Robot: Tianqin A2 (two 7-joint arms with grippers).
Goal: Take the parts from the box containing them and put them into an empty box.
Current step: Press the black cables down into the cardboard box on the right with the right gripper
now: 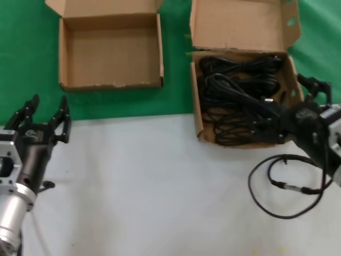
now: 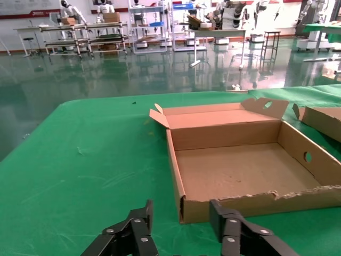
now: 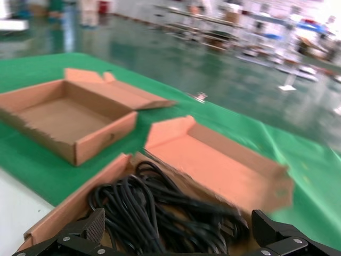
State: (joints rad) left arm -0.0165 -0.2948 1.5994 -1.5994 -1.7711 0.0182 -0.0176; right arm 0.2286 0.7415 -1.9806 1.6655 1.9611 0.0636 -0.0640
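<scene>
Cords (image 1: 240, 101) heaped in deep box (image 1: 242, 24), shallow box (image 1: 109, 50) bare; right pincer (image 1: 277, 128) wide over them, pickup pending, needs descent and closing; left pincer (image 1: 45, 114) half open, closing above tabletop (image 1: 149, 181).

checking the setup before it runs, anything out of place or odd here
One thing: a thin black cable with a silver connector hangs loose from the right arm, outside the full box, beside the right gripper.

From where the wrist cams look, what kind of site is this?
Probably a robot lab or factory test hall: a glossy green floor, metal shelving racks, other humanoid robots in the background, and more green-covered tables.
</scene>
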